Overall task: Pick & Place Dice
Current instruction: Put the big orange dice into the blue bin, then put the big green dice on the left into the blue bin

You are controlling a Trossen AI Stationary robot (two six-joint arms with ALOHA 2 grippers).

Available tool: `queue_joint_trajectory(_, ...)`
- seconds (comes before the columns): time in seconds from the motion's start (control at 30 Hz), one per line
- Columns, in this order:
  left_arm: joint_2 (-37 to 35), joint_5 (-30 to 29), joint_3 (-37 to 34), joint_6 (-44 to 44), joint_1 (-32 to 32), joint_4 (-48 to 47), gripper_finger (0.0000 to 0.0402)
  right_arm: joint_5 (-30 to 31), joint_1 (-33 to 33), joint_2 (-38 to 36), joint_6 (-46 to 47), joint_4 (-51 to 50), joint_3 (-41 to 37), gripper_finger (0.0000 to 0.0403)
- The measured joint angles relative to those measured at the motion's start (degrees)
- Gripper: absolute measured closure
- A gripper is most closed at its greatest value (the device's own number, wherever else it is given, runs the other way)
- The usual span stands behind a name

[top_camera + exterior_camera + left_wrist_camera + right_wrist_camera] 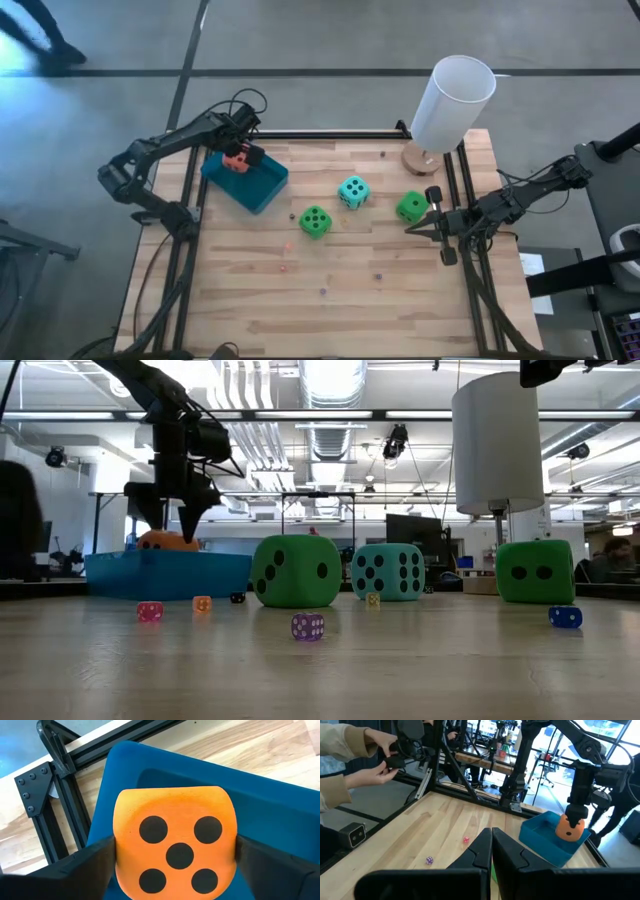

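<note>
The left gripper (238, 157) hangs over the blue tray (262, 190) at the table's far left corner, its fingers (95, 865) spread to either side of the orange die (175, 855), which sits in the tray (five pips face up); no firm grasp shows. One green die (315, 221), the teal die (352, 191) and the other green die (411, 207) sit on the wooden table (340, 300). The right gripper (418, 226) waits beside that last green die, fingers pressed together.
</note>
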Motion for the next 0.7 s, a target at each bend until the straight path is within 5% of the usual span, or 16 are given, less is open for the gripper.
queue_joint_trajectory(0.7,0.0,-2.1,0.0,2.4,0.0,1.1,0.0012,0.0,0.0,0.0,0.0,0.0,0.0,0.0394)
